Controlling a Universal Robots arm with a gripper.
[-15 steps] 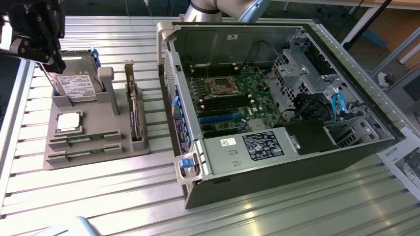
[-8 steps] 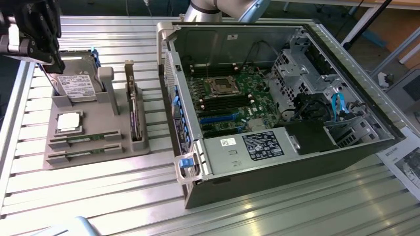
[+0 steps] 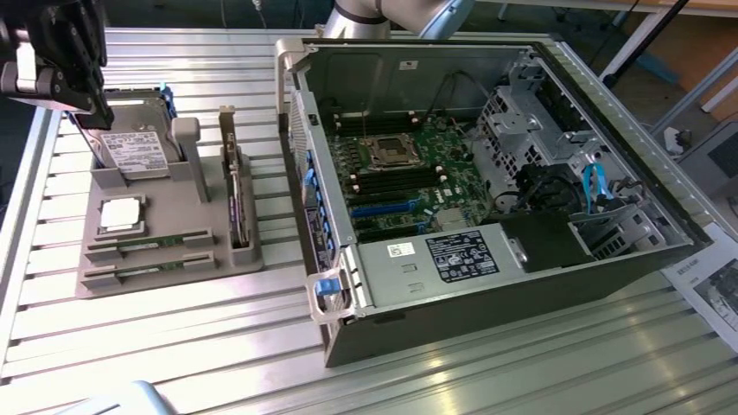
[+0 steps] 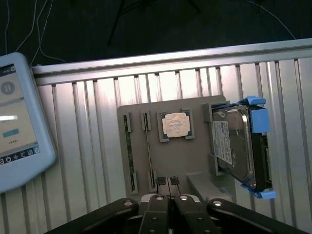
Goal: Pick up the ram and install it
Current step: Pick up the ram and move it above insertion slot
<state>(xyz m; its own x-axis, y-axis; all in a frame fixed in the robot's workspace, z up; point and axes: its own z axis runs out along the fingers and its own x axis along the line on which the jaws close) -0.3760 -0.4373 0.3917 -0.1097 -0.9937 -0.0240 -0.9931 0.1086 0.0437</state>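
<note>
Two ram sticks, thin and green, stand on edge in the slots of a grey holder (image 3: pixel 173 259): one ram stick (image 3: pixel 150 243) behind, the other ram stick (image 3: pixel 144 271) in front. In the wrist view they are ram stick (image 4: pixel 129 156) and ram stick (image 4: pixel 148 155). My black gripper (image 3: pixel 92 108) hangs above the holder's middle. Its fingertips (image 4: pixel 163 183) press together with nothing between them, well above the holder. My gripper (image 4: pixel 168 183) is shut and apart from the ram.
The holder also carries a silver processor chip (image 3: pixel 121 213), a hard drive (image 3: pixel 133 151) in blue rails and a dark expansion card (image 3: pixel 238 203). An open computer case (image 3: pixel 600 259) with its motherboard (image 3: pixel 403 173) lies to the exterior view's right. A tablet (image 4: pixel 14 122) lies beside the holder.
</note>
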